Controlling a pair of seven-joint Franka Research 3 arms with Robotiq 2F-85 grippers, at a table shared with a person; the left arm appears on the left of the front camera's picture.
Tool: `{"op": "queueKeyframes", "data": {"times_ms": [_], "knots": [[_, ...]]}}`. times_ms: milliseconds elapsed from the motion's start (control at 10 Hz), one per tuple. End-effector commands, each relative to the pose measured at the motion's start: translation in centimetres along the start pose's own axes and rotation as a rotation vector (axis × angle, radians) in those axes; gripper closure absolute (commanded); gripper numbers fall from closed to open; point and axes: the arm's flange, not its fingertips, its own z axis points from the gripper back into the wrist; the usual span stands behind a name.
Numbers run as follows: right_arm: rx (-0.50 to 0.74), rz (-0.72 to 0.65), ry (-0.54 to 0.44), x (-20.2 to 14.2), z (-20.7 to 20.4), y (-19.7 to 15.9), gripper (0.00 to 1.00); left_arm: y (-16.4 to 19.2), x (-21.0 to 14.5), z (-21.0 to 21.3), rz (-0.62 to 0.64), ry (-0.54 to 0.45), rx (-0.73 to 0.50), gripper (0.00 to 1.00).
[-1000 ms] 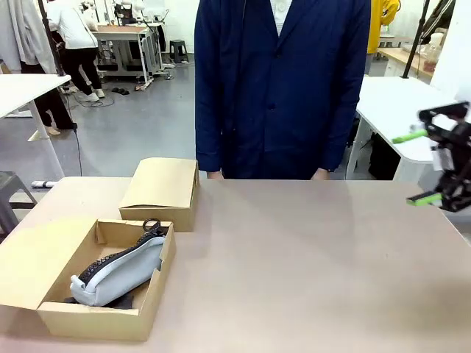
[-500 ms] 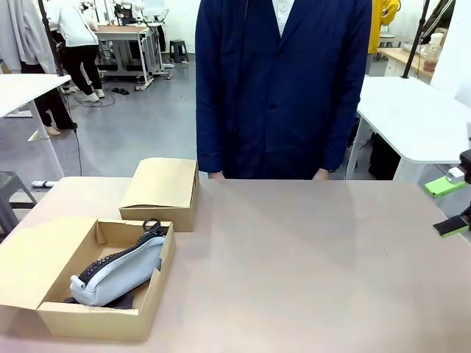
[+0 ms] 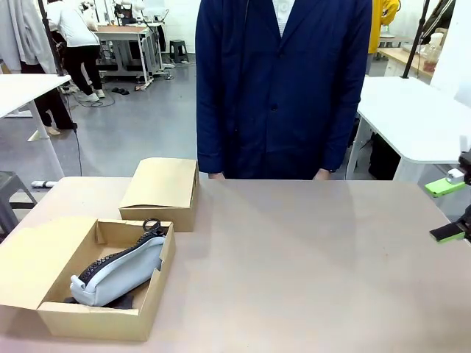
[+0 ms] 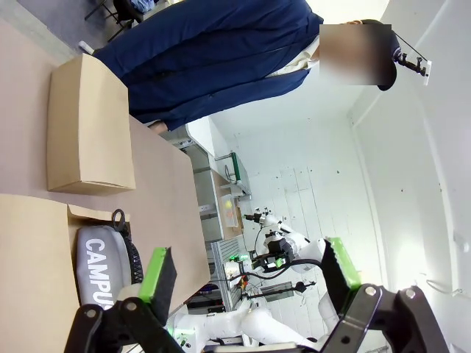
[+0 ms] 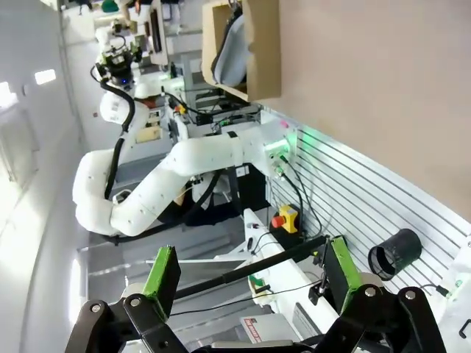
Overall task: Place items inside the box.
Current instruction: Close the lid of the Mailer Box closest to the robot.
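**One word legible: "CAMPUS" on the pencil pouch**

The left wrist view shows white capital letters reading "CAMPUS" on the side of the grey pencil pouch (image 4: 99, 268), which lies in the open cardboard box (image 4: 33, 243). The word runs sideways in that view because the camera is rolled. In the front view the same pouch (image 3: 118, 273) shows no lettering on the side turned to the camera. No other text, label, brand or number can be read.
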Motion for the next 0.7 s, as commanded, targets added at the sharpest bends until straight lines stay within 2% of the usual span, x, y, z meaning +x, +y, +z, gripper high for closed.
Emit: {"op": "queueKeyframes", "data": {"times_ms": [0,400,500,600], "knots": [[0.023,-0.011,-0.009,-0.3,0.2,0.5,0.00,-0.2,-0.2,0.0,-0.012,0.000,-0.013,0.00],[0.023,-0.011,-0.009,-0.3,0.2,0.5,0.00,0.0,0.0,0.0,0.000,0.000,0.000,0.00],[0.023,-0.011,-0.009,-0.3,0.2,0.5,0.00,-2.2,-1.6,-3.5,-0.203,0.266,-0.074,0.00],[0.023,-0.011,-0.009,-0.3,0.2,0.5,0.00,-4.0,-4.2,-5.9,-0.458,0.479,-0.219,0.00]]}}
